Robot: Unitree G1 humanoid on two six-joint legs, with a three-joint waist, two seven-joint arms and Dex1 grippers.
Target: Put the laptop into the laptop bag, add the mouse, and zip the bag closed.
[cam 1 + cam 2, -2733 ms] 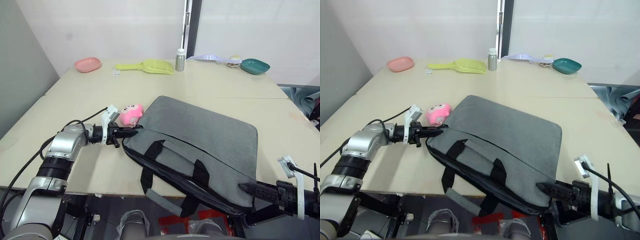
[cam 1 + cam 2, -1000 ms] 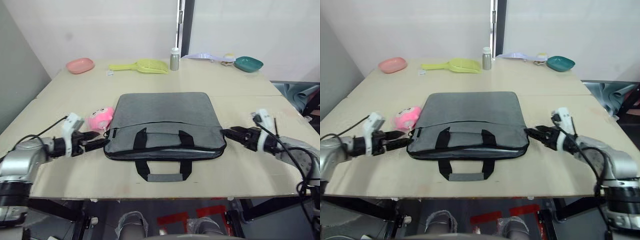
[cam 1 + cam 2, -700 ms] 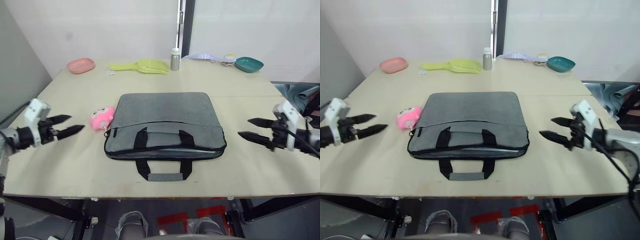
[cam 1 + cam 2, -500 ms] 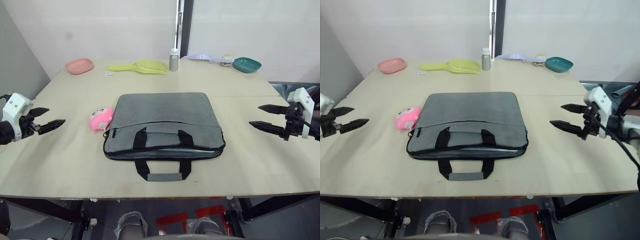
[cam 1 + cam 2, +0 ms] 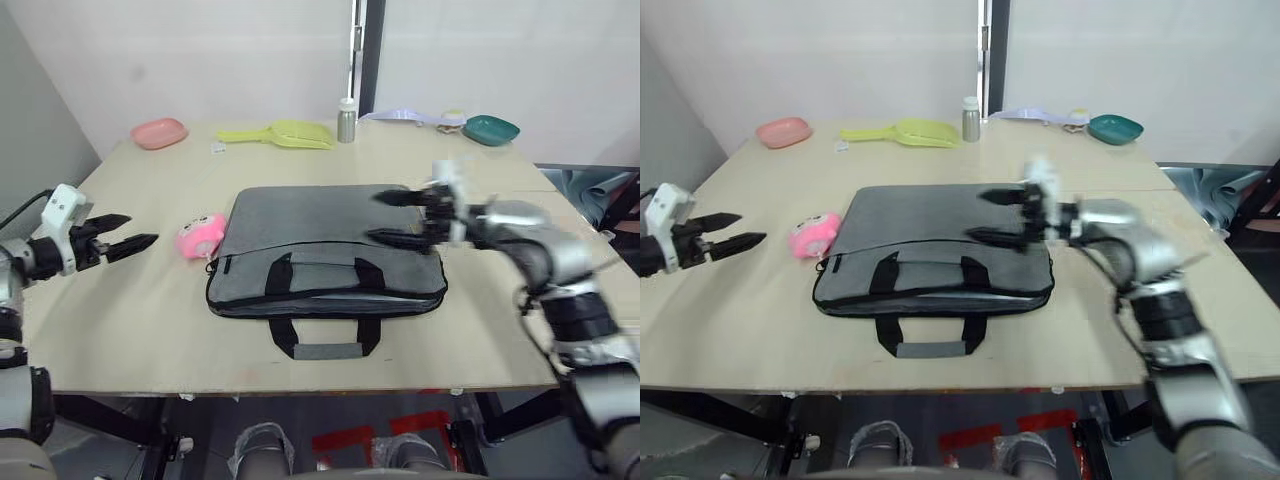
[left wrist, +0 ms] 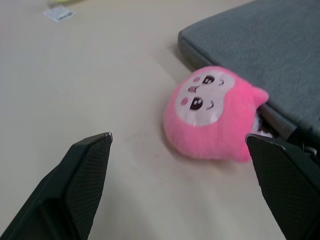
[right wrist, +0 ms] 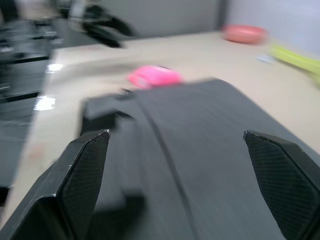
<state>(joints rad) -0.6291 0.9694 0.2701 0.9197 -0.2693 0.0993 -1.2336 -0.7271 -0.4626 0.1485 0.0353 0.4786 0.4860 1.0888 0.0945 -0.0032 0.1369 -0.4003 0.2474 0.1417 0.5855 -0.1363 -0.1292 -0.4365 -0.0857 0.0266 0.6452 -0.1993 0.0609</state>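
Note:
The grey laptop bag [image 5: 325, 245] lies flat mid-table, its two black handles [image 5: 322, 320] toward the front edge. My right gripper [image 5: 375, 216] is open, reaching in from the right over the bag's right half with nothing between its fingers. My left gripper [image 5: 140, 228] is open at the table's left side, pointing at a pink plush toy [image 5: 201, 238] that rests against the bag's left end. In the left wrist view that toy [image 6: 215, 115] sits between the fingertips, a little ahead of them. The laptop and the mouse are out of view.
Along the table's back edge stand a pink dish [image 5: 158, 132], a yellow-green scoop [image 5: 285, 133], a small bottle [image 5: 346, 120], a lilac scoop [image 5: 405, 115] and a teal bowl [image 5: 491, 130]. Bare tabletop [image 5: 120, 310] lies on both sides of the bag.
Both grippers drew away from the bag's ends. The right gripper has since swung back in over the bag's right half, and the left has edged toward the pink toy.

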